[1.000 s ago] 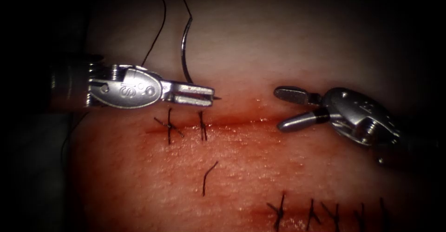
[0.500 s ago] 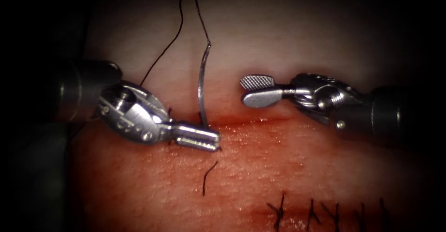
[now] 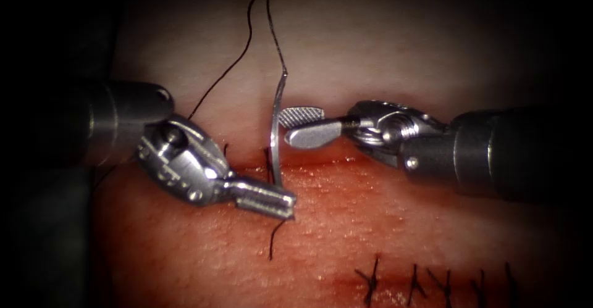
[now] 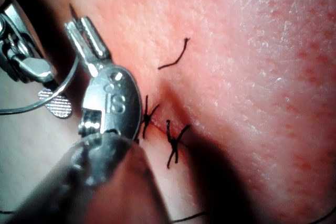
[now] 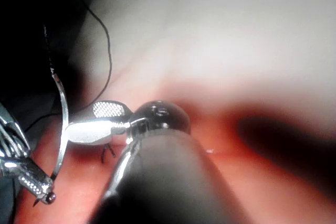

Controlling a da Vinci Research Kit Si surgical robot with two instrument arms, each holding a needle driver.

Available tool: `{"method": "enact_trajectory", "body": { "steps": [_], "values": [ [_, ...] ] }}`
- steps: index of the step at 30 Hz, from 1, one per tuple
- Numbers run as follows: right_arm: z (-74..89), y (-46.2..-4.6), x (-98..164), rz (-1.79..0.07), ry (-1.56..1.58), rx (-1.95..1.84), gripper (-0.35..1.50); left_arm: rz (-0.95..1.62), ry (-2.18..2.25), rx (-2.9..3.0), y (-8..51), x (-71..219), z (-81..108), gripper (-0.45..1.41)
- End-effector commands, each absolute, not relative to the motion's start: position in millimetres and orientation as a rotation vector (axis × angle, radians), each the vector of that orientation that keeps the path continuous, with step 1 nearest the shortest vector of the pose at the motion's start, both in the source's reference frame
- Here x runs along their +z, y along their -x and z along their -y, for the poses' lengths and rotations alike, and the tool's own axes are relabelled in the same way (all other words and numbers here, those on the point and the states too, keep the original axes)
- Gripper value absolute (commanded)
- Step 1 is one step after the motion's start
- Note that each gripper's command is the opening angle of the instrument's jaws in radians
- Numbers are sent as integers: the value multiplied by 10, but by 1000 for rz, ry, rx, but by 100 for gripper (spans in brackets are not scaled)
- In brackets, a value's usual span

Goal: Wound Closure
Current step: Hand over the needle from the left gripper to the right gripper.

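Endoscope view: the left tool [image 3: 281, 202] has its jaws closed on the needle [image 3: 276, 136] close to its pointed end, just below the cut [image 3: 333, 160] in the tissue [image 3: 383, 234]. The needle stands nearly upright, free of the tissue, and crosses the cut with its blunt end up over the pale side. From that end the thread [image 3: 250, 33] rises, loops over and runs down toward the left tool's shaft. The right tool [image 3: 290, 128] has its jaws open, their tips right beside the middle of the needle (whether they touch it I cannot tell) and holding nothing. A loose thread scrap [image 3: 273, 241] lies just below the left tool's jaws.

Left wrist view: the left tool [image 4: 84, 34] grips the needle [image 4: 52, 98], which curves away toward the right tool [image 4: 50, 95]. Two knotted stitches [image 4: 173, 140] sit on the cut beside it.

Right wrist view: the right tool [image 5: 86, 121], jaws apart, sits beside the needle [image 5: 63, 124], held at its lower end by the left tool [image 5: 37, 184].
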State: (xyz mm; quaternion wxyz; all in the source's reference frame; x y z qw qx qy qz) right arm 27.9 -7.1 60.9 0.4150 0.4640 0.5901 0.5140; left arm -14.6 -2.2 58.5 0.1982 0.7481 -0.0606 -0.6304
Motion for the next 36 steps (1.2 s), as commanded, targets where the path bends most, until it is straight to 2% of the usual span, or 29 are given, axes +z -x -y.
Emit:
{"method": "enact_trajectory", "body": {
  "steps": [1,11,19,24,36],
  "values": [
    [68,-288,614,-1487,-1175,1282,113,171,-2095,-1759,151,589,20,-45],
    [67,-295,601,-1484,-1196,1295,120,156,-2092,-1759,157,592,23,-45],
    [67,-303,599,-1488,-1191,1300,101,148,-2087,-1775,159,592,26,-45],
    [65,-304,600,-1488,-1191,1310,76,146,-2082,-1777,160,590,27,-45],
    [63,-305,599,-1486,-1187,1318,53,132,-2075,-1783,164,589,27,-45]
  ]
}}
